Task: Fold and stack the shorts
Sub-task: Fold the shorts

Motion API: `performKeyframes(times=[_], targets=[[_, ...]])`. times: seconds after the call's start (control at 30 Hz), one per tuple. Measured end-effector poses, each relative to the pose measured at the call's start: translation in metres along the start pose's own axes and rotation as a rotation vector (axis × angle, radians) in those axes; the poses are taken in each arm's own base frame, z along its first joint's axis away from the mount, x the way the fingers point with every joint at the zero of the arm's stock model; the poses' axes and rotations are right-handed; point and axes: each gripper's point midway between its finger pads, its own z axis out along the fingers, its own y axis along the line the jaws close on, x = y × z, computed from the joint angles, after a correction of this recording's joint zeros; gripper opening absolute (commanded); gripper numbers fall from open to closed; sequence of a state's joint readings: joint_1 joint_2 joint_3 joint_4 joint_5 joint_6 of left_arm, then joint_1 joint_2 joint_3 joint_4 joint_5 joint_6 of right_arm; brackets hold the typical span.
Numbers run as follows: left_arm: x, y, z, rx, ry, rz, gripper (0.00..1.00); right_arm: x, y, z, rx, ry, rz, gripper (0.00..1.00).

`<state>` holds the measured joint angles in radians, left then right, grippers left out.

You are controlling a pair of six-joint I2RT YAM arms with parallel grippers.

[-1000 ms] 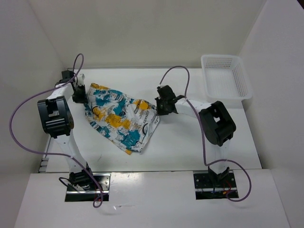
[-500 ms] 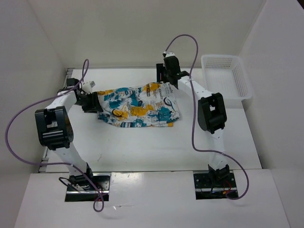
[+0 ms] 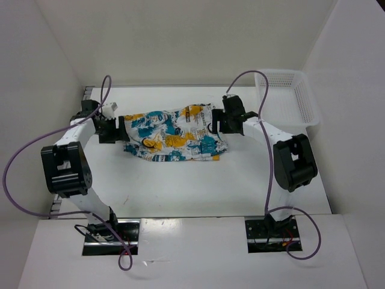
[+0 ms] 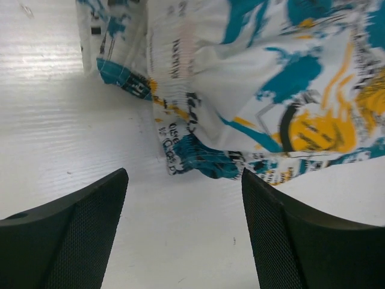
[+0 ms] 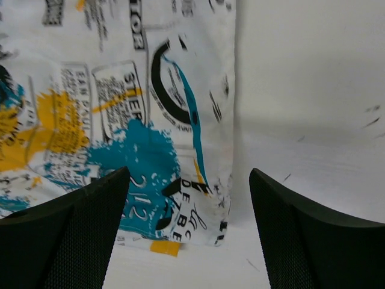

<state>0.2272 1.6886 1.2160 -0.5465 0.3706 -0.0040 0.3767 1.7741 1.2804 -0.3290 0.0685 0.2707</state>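
L pincer [image 3: 122, 128] & R pincer [image 3: 212, 123] both apart, at shorts' [image 3: 174, 135] L & R edges; open table [image 3: 180, 180] nearside.

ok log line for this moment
shorts: spread on table | left fingers: open, at left end | right fingers: open, at right end

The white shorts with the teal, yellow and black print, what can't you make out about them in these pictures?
Top view: the white printed shorts are too small to count folded layers; the left gripper and right gripper hide their end edges.
Left wrist view: the top and right edges cut them off.
Right wrist view: the top and left edges cut them off.
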Motion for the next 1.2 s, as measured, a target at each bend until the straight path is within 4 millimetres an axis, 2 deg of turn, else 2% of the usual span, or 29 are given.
performKeyframes(times=[0.1, 0.17, 0.27, 0.43, 0.57, 0.67, 0.7, 0.8, 0.83, 0.87, 0.9, 0.97, 1.0, 1.03, 1.07, 1.17, 1.2], targets=[[0.015, 0.008, 0.018, -0.014, 0.070, -0.023, 0.83, 0.031, -0.008, 0.005, 0.018, 0.072, 0.013, 0.85], [0.023, 0.007, 0.020, -0.015, 0.090, -0.025, 0.83, 0.041, -0.010, 0.005, 0.027, 0.099, 0.020, 0.85], [0.029, 0.001, 0.012, -0.025, 0.086, -0.011, 0.82, 0.055, -0.013, 0.002, 0.026, 0.124, 0.027, 0.85], [0.024, -0.008, -0.001, -0.020, 0.048, 0.014, 0.78, 0.079, -0.015, -0.005, 0.005, 0.166, 0.029, 0.84], [0.036, -0.003, 0.017, -0.014, 0.104, -0.004, 0.76, 0.092, -0.016, -0.003, -0.006, 0.190, 0.020, 0.80], [0.056, 0.003, 0.042, -0.001, 0.190, -0.032, 0.76, 0.092, -0.015, -0.002, -0.017, 0.189, 0.017, 0.73], [0.056, 0.001, 0.044, 0.009, 0.207, -0.043, 0.76, 0.092, -0.013, -0.002, -0.027, 0.187, 0.015, 0.71], [0.042, -0.004, 0.050, 0.018, 0.173, -0.008, 0.62, 0.089, -0.009, -0.002, -0.050, 0.179, 0.016, 0.66], [0.042, -0.006, 0.052, 0.021, 0.175, -0.003, 0.58, 0.089, -0.008, -0.001, -0.055, 0.178, 0.015, 0.64], [0.044, -0.007, 0.054, 0.023, 0.183, 0.000, 0.53, 0.089, -0.007, -0.001, -0.058, 0.176, 0.014, 0.57], [0.046, -0.008, 0.056, 0.026, 0.190, 0.003, 0.45, 0.088, -0.007, -0.001, -0.060, 0.173, 0.010, 0.54], [0.046, -0.010, 0.057, 0.029, 0.192, 0.007, 0.37, 0.087, -0.007, -0.001, -0.062, 0.167, 0.007, 0.46], [0.046, -0.010, 0.057, 0.030, 0.192, 0.007, 0.28, 0.087, -0.007, 0.000, -0.063, 0.167, 0.004, 0.44], [0.046, -0.010, 0.057, 0.030, 0.192, 0.006, 0.24, 0.087, -0.007, 0.000, -0.063, 0.166, 0.003, 0.41], [0.046, -0.011, 0.057, 0.031, 0.192, 0.007, 0.20, 0.087, -0.007, 0.000, -0.064, 0.166, 0.001, 0.29], [0.046, -0.011, 0.057, 0.035, 0.191, 0.005, 0.09, 0.086, -0.006, 0.000, -0.070, 0.163, -0.006, 0.12], [0.046, -0.011, 0.057, 0.035, 0.191, 0.005, 0.07, 0.086, -0.006, 0.000, -0.072, 0.163, -0.009, 0.02]])
